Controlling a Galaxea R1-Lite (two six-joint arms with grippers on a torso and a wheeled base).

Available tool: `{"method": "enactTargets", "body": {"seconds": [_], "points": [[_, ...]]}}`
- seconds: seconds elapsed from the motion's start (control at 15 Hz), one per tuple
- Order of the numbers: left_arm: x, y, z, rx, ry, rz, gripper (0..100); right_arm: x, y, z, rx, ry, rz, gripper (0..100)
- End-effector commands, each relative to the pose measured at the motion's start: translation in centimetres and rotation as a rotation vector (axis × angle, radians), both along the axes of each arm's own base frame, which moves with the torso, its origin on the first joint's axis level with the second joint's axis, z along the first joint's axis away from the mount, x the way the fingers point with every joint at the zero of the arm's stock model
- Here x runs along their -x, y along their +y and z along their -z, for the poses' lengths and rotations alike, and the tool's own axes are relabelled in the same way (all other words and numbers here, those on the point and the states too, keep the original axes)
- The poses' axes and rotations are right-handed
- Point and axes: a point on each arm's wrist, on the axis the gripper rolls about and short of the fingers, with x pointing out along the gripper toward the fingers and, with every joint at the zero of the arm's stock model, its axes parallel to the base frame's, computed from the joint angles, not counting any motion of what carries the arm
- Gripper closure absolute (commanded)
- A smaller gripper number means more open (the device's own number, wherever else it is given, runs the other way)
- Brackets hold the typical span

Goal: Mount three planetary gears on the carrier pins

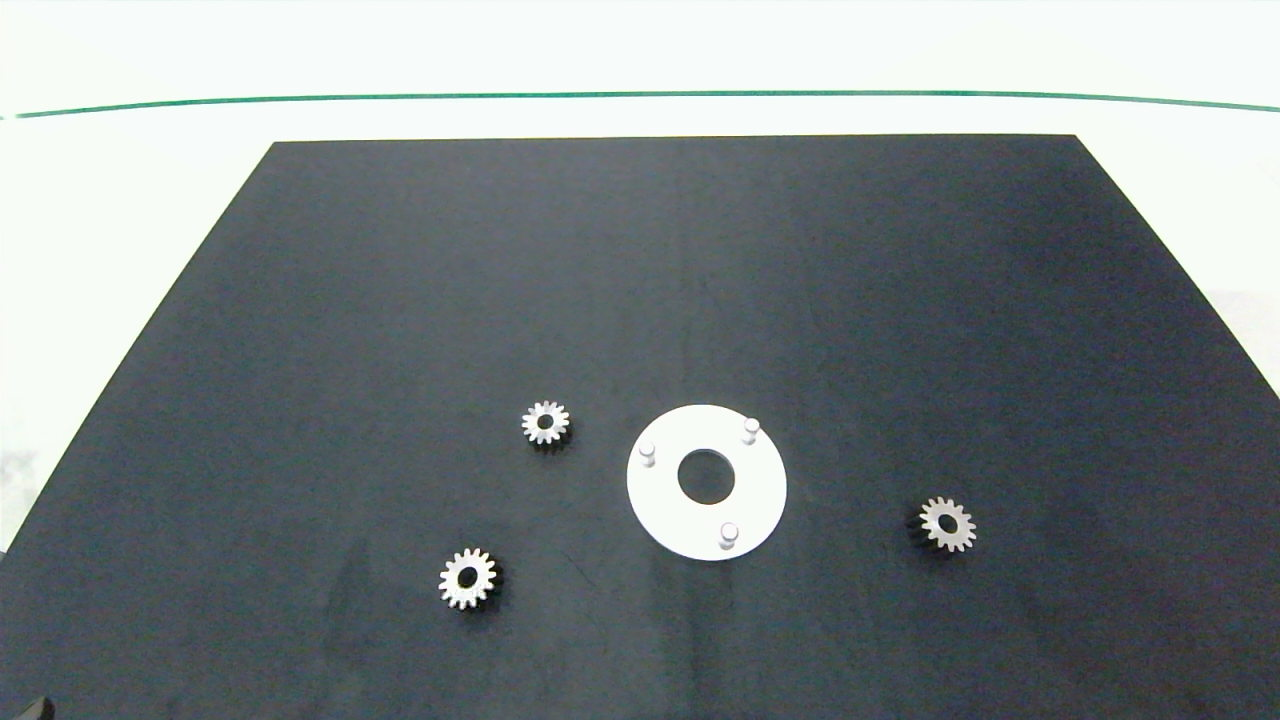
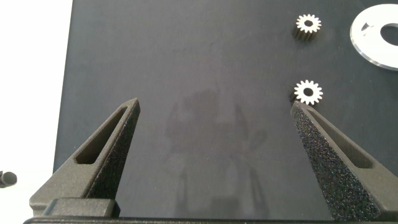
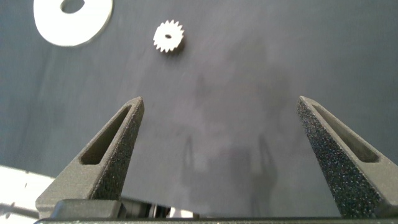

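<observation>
A flat white disc [image 1: 706, 520] with a large centre hole lies on the black mat, and three short white pins [image 1: 647, 453] [image 1: 751, 429] [image 1: 729, 535] stand on it with nothing on them. Three silvery gears lie flat on the mat: one [image 1: 545, 423] left of the disc, one [image 1: 467, 578] at the front left, one [image 1: 947, 523] to the right. My left gripper [image 2: 214, 104] is open above the mat, with two gears [image 2: 308, 92] [image 2: 308, 25] and the disc's edge [image 2: 367, 43] beyond it. My right gripper [image 3: 221, 101] is open too, facing the right-hand gear [image 3: 168, 37] and the disc [image 3: 59, 28].
The black mat [image 1: 640, 300] covers most of a white table [image 1: 120, 200]. A green line [image 1: 640, 96] runs across the table's far side. A dark bit of the left arm [image 1: 25, 708] shows at the head view's front left corner.
</observation>
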Motion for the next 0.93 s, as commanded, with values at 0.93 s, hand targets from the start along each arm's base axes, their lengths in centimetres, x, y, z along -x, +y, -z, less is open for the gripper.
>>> {"method": "enactTargets", "body": {"seconds": [0.93], "points": [[0.1, 0.0, -0.3, -0.011, -0.009, 0.015, 0, -15.5, 5.3, 0.4, 0.207, 0.323, -0.189, 0]]}}
